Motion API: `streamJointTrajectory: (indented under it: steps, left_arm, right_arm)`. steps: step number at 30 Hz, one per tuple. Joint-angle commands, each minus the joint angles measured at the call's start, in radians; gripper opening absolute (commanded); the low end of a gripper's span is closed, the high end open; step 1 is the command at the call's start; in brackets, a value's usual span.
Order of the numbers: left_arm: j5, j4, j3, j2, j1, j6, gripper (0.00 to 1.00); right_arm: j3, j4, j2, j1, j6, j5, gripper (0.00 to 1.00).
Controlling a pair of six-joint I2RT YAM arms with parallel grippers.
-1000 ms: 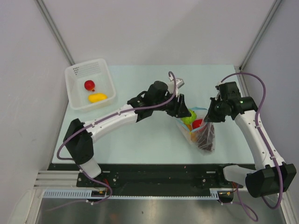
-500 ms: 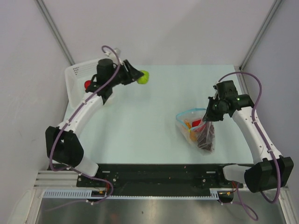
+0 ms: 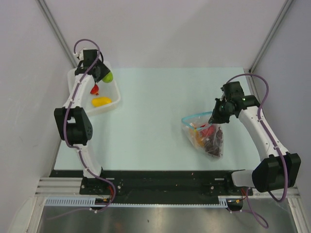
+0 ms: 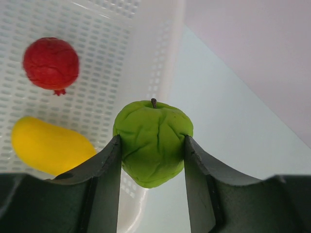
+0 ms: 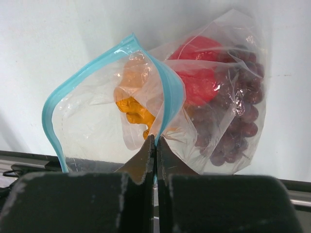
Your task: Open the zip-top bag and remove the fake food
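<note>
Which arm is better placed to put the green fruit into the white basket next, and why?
Left. The left gripper holds the green fruit above the white basket's edge, near the red fruit and yellow piece lying inside. The right gripper is across the table, shut on the zip-top bag's mouth.

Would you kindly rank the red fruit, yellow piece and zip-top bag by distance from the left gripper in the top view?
1. Red fruit, in the basket beside the left gripper.
2. Yellow piece, at the basket's near side.
3. Zip-top bag, far off on the right.
</note>
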Motion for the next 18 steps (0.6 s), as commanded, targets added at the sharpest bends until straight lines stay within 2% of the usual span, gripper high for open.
streamJointTrajectory:
  steps: [1,7,8,9,14,17,18]
  left_arm:
    - [-0.177,-0.132,0.124,0.064,0.029,0.025,0.0]
    - [-0.222,-0.276,0.276,0.236,0.045,0.006,0.01]
    - [-0.213,-0.284,0.297,0.272,0.048,0.007,0.03]
    - [-0.198,-0.286,0.303,0.286,0.055,0.009,0.09]
    - [-0.107,-0.316,0.363,0.374,0.078,-0.001,0.11]
    - [-0.086,-0.306,0.36,0.389,0.08,0.004,0.17]
    - [-0.078,-0.304,0.359,0.394,0.082,0.008,0.24]
  right_arm:
    - [0.0,0.052,0.017,-0.009,0.033,-0.005,0.0]
    - [0.0,0.063,0.02,-0.009,0.053,-0.005,0.0]
    - [0.0,0.059,0.018,-0.009,0.056,-0.005,0.0]
    - [0.0,0.059,0.018,-0.009,0.057,-0.003,0.0]
    - [0.0,0.04,0.006,-0.007,0.059,0.008,0.0]
    - [0.0,0.034,0.004,-0.009,0.06,0.008,0.0]
    - [0.0,0.034,0.003,-0.005,0.059,0.008,0.0]
